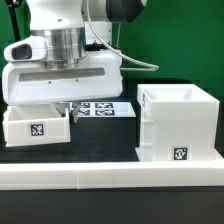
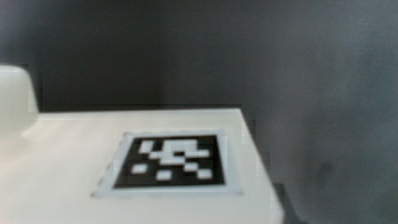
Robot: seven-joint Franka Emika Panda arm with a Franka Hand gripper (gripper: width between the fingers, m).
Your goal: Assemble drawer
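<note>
The tall white shell [image 1: 180, 125] of the drawer stands at the exterior view's right, open on top, with a tag low on its front. One small white tray [image 1: 35, 126] with a tag lies at the exterior view's left. My gripper [image 1: 72, 105] reaches down at the tray's right wall, and its fingers show below the big white hand. The wrist view shows a flat white face with a square tag [image 2: 173, 160] very close, and a rounded white part [image 2: 15, 100] beside it. No fingers show there. The second tray is out of view.
The marker board [image 1: 108, 108] lies on the black table behind, between the tray and the shell. The long low white border wall [image 1: 110, 178] runs along the front. A green backdrop stands behind.
</note>
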